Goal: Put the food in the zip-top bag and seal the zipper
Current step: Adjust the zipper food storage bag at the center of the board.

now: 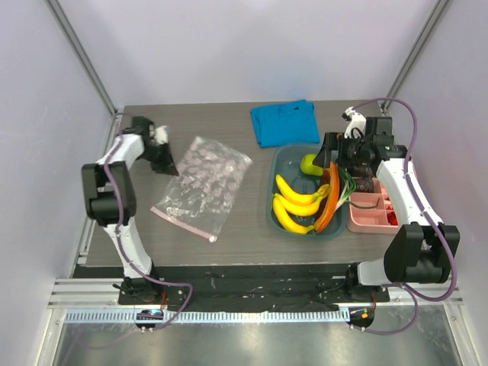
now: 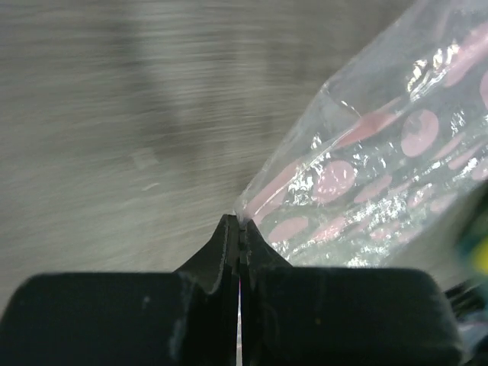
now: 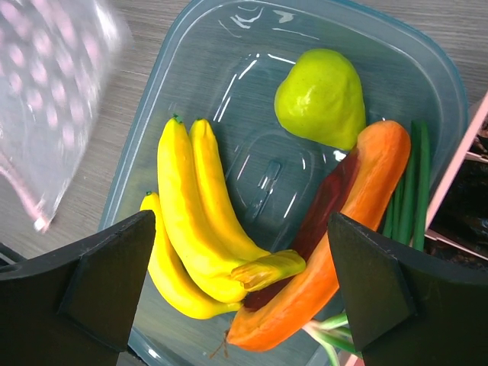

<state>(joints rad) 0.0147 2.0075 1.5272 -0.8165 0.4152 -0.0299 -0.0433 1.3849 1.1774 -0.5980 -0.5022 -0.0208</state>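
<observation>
Your left gripper is closed on the left edge of the zip-top bag, which lies flat left of the table's middle. Your right gripper hangs wide open, holding nothing, over the food in the teal tub near the right edge.

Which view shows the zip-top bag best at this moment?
Top external: the whole zip-top bag lies in view, its pink zipper along the near edge. Left wrist shows only part of it, its edge pinched in the shut left gripper. Right wrist catches a blurred part at its upper left.
</observation>
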